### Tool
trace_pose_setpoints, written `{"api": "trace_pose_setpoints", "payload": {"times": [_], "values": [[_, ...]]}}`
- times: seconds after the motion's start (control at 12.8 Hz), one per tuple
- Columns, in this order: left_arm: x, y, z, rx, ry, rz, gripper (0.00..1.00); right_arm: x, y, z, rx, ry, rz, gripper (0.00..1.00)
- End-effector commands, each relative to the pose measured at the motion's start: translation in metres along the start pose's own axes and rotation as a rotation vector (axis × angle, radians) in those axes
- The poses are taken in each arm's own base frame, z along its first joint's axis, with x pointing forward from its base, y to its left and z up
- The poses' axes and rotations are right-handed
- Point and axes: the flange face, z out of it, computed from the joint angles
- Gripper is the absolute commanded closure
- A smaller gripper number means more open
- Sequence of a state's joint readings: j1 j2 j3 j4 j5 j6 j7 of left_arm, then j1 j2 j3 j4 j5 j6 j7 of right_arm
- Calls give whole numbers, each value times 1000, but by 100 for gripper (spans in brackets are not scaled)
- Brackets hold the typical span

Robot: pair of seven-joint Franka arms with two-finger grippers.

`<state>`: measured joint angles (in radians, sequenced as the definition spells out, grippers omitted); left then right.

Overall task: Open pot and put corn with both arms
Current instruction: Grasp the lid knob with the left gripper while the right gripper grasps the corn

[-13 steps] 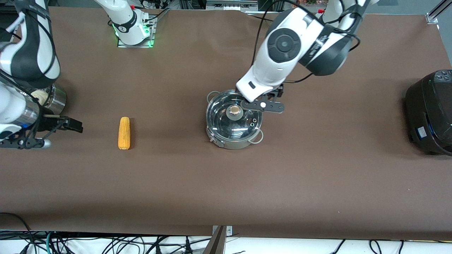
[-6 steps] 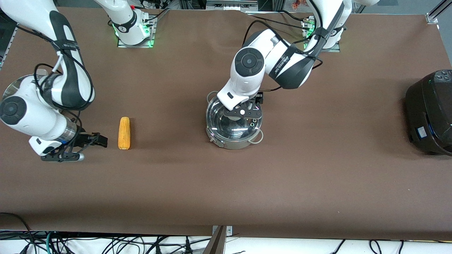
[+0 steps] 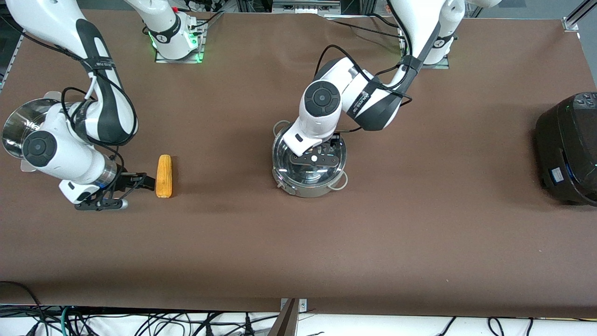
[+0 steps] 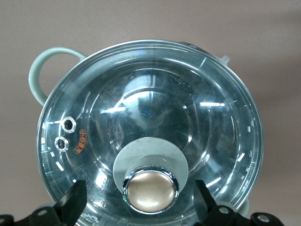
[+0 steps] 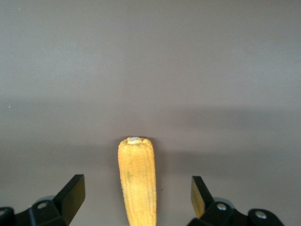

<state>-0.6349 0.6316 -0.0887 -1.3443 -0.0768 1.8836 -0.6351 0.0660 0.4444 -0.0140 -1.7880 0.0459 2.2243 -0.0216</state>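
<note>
Brown matting covers the long table [image 3: 419, 242], which fills nearly the whole front view. At the right edge of the frame, about mid-height, sits a large black cooker [image 3: 566, 149]. At the left edge a perforated steel steamer [image 3: 18, 123] shows partly, the right arm crossing in front of it.

Just right of centre stands the shiny round stainless-steel pot [image 3: 308, 186] with grey loop side handles. Its clear glass lid [image 4: 150, 108] is still on, the tan knob [image 4: 150, 190] upright at the middle. The left gripper [image 3: 313, 159] hangs low over the lid; in the left wrist view its fingers [image 4: 73, 200] stand spread wide, one on each side of the knob and clear of it.

The yellow-orange corn cob [image 3: 163, 176] lies on the mat at centre-left of the frame, well apart from the pot, toward the right arm's end of the table. The right gripper [image 3: 140, 182] is still well above the mat, coming down toward the cob; its fingers [image 5: 70, 190] are spread, the cob [image 5: 137, 181] below them and untouched.
</note>
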Motion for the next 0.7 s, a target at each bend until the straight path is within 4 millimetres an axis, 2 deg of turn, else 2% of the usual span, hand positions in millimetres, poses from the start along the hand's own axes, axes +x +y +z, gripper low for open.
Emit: {"api": "trace_pose_setpoints", "payload": {"times": [0.0,0.39,0.54,0.62], "values": [[2,8,4,21,20,21,0,-16,-2,19,19,20,0,0],[4,9,3,11,38,22,1,-31,-3,44,15,43,-3,0],[4,9,3,12,40,23,12,-37,-9,54,18,51,-13,0],[4,9,3,12,40,23,22,-40,-10,58,17,57,-13,0]]}}
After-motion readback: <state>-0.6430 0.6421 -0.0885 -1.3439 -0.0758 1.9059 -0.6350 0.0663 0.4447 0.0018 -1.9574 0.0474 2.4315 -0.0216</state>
